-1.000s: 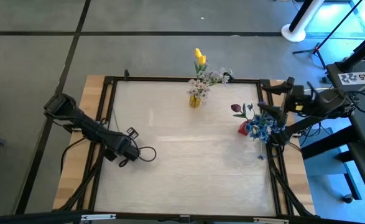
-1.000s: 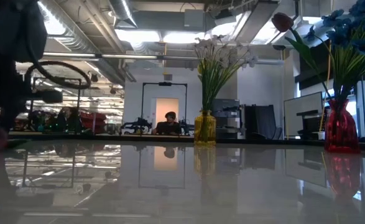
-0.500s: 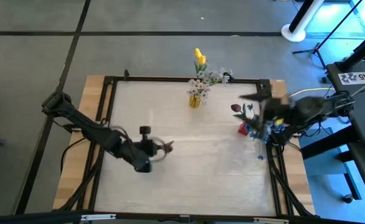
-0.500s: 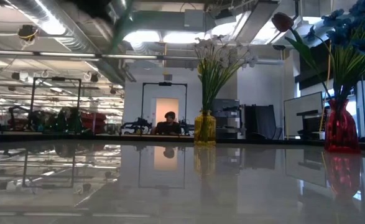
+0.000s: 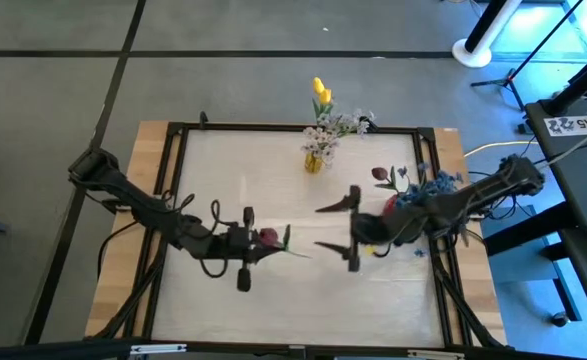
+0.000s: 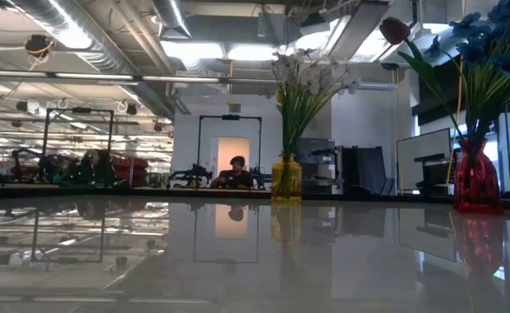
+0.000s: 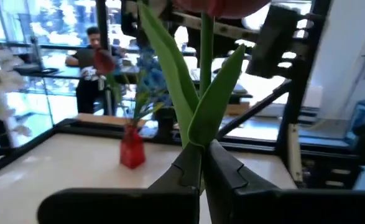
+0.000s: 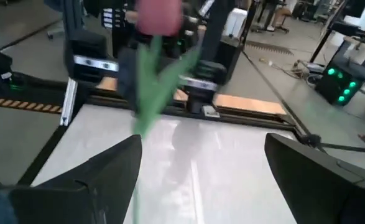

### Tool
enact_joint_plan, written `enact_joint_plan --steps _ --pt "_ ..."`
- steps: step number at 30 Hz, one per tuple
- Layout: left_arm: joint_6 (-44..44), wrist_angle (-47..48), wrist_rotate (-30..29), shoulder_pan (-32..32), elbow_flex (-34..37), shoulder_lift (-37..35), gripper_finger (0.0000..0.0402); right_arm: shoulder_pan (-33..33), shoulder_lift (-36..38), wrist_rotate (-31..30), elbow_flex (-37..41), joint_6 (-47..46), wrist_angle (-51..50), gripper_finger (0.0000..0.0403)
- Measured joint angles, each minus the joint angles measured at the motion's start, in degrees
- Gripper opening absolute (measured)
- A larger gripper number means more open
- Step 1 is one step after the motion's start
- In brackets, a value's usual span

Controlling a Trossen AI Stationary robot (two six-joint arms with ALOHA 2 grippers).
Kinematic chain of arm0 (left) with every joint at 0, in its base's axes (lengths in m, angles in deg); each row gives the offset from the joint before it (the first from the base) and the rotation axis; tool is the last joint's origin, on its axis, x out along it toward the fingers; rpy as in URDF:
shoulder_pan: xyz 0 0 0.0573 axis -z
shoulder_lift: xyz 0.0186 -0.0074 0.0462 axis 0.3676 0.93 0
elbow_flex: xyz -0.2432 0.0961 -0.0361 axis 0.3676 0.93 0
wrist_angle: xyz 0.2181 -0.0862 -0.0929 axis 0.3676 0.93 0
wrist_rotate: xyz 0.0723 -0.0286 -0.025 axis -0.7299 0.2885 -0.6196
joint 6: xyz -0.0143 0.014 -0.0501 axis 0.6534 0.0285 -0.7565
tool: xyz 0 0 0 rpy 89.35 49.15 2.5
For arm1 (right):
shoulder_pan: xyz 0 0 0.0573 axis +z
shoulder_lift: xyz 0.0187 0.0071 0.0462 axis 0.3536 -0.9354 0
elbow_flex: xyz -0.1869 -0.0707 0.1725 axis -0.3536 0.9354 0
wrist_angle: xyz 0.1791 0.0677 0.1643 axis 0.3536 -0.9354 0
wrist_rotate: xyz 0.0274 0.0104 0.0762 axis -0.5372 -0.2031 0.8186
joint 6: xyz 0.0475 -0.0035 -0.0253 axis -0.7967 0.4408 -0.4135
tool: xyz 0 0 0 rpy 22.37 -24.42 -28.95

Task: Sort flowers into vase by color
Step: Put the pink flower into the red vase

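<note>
My left gripper [image 5: 258, 244] is over the table's middle, shut on a dark red tulip [image 5: 269, 238]. Its bud [image 7: 222, 6] and green leaves rise above the fingers in the left wrist view. My right gripper [image 5: 335, 228] is open, a little to the right, facing the tulip [image 8: 151, 68], and touches nothing. A red vase [image 6: 475, 178] by the right edge stands on its base and holds blue clusters [image 6: 489, 39] and one red bud [image 6: 394, 29]. A yellow vase [image 6: 287, 179] at the far edge holds white sprigs [image 6: 307, 69] and yellow tulips [image 5: 320, 92]. My left gripper pinches the red tulip's stem [image 7: 201, 146] between its two fingers, just below where the leaves [image 7: 216, 93] spread. The fingers come level from the table's left, across the stem. The tulip is lifted clear of the table and stands roughly upright, bud above the fingers.
A dark frame [image 5: 293, 128] runs round the pale table top. The right arm [image 5: 443, 205] reaches in past the red vase [image 5: 391, 207]. Bare table top lies toward the near edge [image 5: 303, 300]. People sit in the room beyond the far edge [image 6: 237, 165].
My left gripper has risen out of the low view and moved toward the table's right, carrying the red tulip to the middle. My right gripper has swung from the right edge by the red vase toward the table's left, up to the tulip.
</note>
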Motion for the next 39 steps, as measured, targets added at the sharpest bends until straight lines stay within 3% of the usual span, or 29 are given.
enact_joint_plan --steps 6,11,19,26,30,33,39 --pt "1.96 0.11 0.31 -3.31 0.01 1.20 0.0000 -2.99 -4.57 3.56 -0.07 -1.60 12.05 0.0281" --pt "4.29 0.01 0.32 -4.96 0.01 1.31 0.0000 -6.29 -6.44 9.41 0.00 -6.04 12.49 0.0222" --pt "6.31 0.18 1.73 -7.05 0.01 1.31 0.0017 -8.68 -7.35 10.50 -0.02 -7.59 12.56 0.0132" --pt "7.75 0.40 1.75 -8.13 0.01 1.08 0.0063 -9.09 -7.34 10.39 -0.02 -6.49 12.50 0.0015" --pt "12.25 2.85 -2.62 -6.37 0.01 -2.64 0.0106 -8.96 -5.55 9.92 0.00 -5.79 11.41 0.0021" --pt "14.77 9.73 -5.94 -3.95 -0.08 -8.22 0.0132 -8.95 -0.47 9.56 -0.01 -4.49 10.26 0.0015" --pt "8.86 23.04 -6.44 0.70 -0.08 -17.64 0.0151 -11.35 13.45 5.28 -0.02 1.38 8.86 0.0012"
